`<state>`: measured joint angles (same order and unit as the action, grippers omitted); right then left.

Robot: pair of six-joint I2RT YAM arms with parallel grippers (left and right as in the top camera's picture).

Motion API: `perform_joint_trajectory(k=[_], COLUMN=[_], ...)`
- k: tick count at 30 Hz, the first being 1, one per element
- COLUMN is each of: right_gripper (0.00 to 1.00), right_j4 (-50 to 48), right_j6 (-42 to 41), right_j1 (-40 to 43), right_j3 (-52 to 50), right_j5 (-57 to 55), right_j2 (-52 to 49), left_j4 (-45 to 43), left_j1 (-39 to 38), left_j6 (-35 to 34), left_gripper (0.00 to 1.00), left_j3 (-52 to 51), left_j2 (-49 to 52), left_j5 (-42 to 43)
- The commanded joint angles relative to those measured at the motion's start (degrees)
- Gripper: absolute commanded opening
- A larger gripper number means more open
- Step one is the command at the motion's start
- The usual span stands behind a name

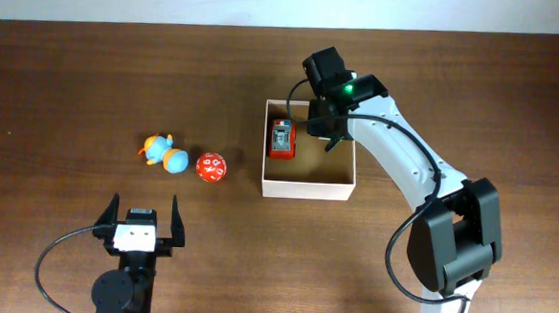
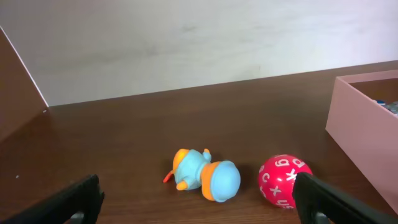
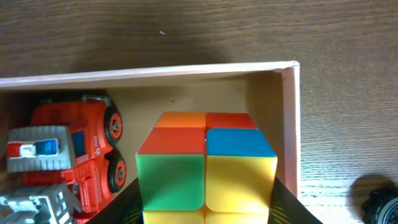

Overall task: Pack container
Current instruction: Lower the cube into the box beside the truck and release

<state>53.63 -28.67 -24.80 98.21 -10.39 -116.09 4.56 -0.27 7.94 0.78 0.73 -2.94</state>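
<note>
The container point(image 1: 307, 188) is a white-walled square box with a tan inside at mid table. A red toy truck point(image 1: 281, 139) lies in its left part. My right gripper point(image 1: 325, 123) hovers over the container's far right part, shut on a multicoloured cube point(image 3: 205, 168). In the right wrist view the cube sits between the jaws point(image 3: 205, 208), above the container floor, next to the truck point(image 3: 74, 149) and the container's wall point(image 3: 290, 124). My left gripper point(image 1: 143, 222) is open and empty near the front left.
A blue and orange duck toy point(image 1: 162, 153) and a red lettered ball point(image 1: 211, 166) lie on the brown table left of the container. The left wrist view shows the duck point(image 2: 208, 176), the ball point(image 2: 283, 180) and the container's side point(image 2: 360, 124) ahead of the open jaws point(image 2: 200, 202).
</note>
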Motion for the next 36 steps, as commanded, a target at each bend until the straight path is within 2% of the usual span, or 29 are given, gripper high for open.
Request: perform_joint_trajectory(k=[1,10,12,13,23,28,32,36], right_gripper=[0.41,0.43,0.57,0.61,0.62,0.47,0.28,0.24], right_j4=[-0.3,-0.3,-0.4,-0.4,-0.8,-4.0,-6.2,-9.1], right_j6=[-1.0,-1.0,-1.0,-1.0,1.8,11.2,15.0,16.4], right_j1=[-0.1,1.1,1.2,1.2,1.2,0.8,0.1,0.1], right_j3=[-0.3,-0.3,-0.3,-0.3,-0.3,-0.3,-0.3,-0.4], right_j5=[-2.6,-2.8,-2.8,-2.8,-0.1,10.8,12.8,13.2], right_j2=[0.3,0.3,0.3,0.3,0.3,0.3,0.2,-1.0], left_j4=[0.0,0.0,0.0,0.0,0.0,0.0,0.0,0.0], left_j1=[-0.2,-0.2,-0.2,-0.2,-0.2,-0.2,-0.2,-0.2], left_j6=[0.7,0.7,0.7,0.7,0.7,0.7,0.7,0.7], left_gripper=[0.99,0.99,0.99,0.99,0.99,0.99,0.99,0.99], left_j3=[-0.3,-0.3,-0.3,-0.3,-0.3,-0.3,-0.3,-0.3], left_j2=[-0.3,-0.3,-0.3,-0.3,-0.3,-0.3,-0.3,-0.3], left_j5=[0.6,0.6,0.6,0.6,0.6,0.6,0.6,0.6])
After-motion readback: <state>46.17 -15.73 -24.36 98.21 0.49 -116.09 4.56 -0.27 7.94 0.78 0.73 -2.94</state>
